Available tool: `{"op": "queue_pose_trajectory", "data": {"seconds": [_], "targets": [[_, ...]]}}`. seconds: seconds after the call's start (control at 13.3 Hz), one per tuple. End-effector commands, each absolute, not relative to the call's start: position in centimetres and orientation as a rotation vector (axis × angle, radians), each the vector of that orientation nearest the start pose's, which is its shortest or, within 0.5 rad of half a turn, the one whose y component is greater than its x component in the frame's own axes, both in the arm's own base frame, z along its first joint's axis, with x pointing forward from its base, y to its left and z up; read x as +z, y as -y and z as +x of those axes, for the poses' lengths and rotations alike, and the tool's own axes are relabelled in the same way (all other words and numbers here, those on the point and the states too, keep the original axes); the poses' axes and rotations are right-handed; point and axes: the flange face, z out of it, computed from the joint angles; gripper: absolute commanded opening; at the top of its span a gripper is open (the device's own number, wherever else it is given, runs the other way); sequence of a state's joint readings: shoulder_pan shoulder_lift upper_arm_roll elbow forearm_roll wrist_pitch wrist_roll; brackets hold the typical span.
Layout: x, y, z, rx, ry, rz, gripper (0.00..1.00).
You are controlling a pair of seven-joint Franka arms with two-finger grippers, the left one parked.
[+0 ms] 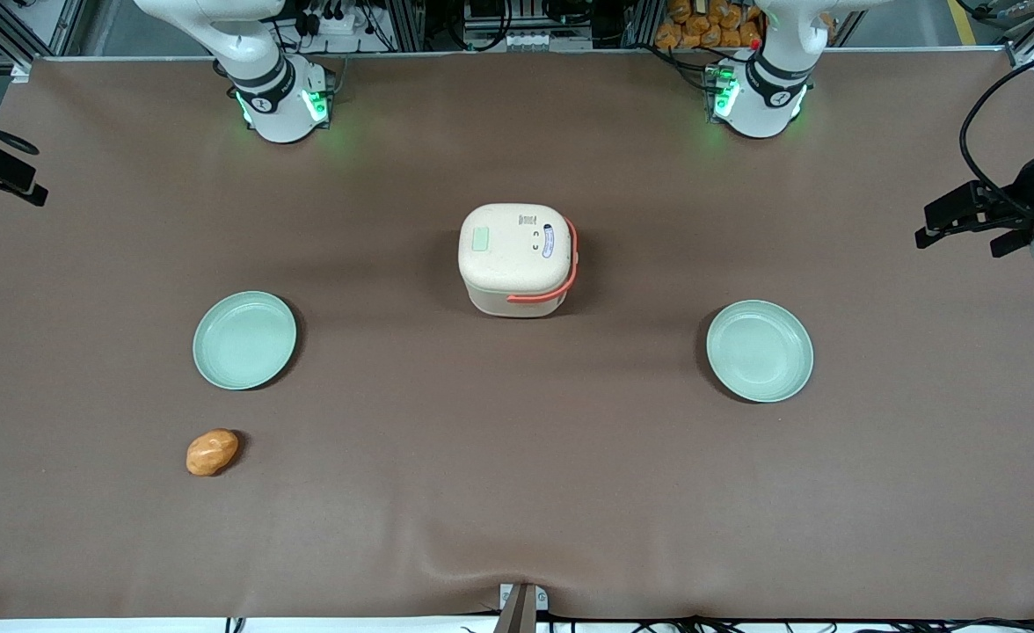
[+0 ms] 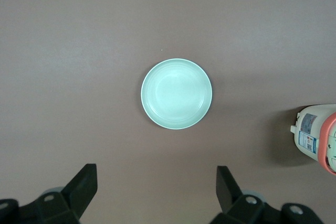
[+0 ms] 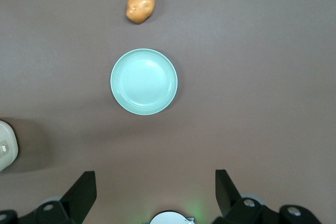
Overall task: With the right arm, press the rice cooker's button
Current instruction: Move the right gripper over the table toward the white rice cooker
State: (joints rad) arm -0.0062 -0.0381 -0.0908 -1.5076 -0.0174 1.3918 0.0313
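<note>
Nearest the front camera lies a potato [image 1: 212, 452], then a green plate [image 3: 144, 81] directly under the empty, wide-open pincer [image 3: 152, 195]. Approach has not begun. Rice cooker [image 1: 517, 259] sits mid-surface, well off sideways; its button [image 1: 481, 239] faces up. Bare brown surface [image 1: 517, 457] between gives free passage.
</note>
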Motion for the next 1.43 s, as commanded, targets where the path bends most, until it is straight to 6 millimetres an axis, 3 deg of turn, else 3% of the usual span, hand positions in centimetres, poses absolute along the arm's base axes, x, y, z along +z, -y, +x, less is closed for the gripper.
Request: {"op": "queue_pose_trajectory", "data": {"seconds": [0.0,0.22,0.6,0.75,0.97,1.35], "targets": [[66.1,5.4,52.2,0.136,-0.231,-3.144,1.00],[65.8,3.9,52.2,0.167,-0.173,-3.145,1.00],[64.6,-3.8,53.1,0.203,0.035,-3.103,1.00],[63.5,-9.2,52.9,0.237,0.175,-3.101,1.00],[61.4,-16.5,52.5,0.285,0.231,-3.111,1.00],[55.8,-24.9,51.0,0.362,0.376,-3.123,1.00]]}}
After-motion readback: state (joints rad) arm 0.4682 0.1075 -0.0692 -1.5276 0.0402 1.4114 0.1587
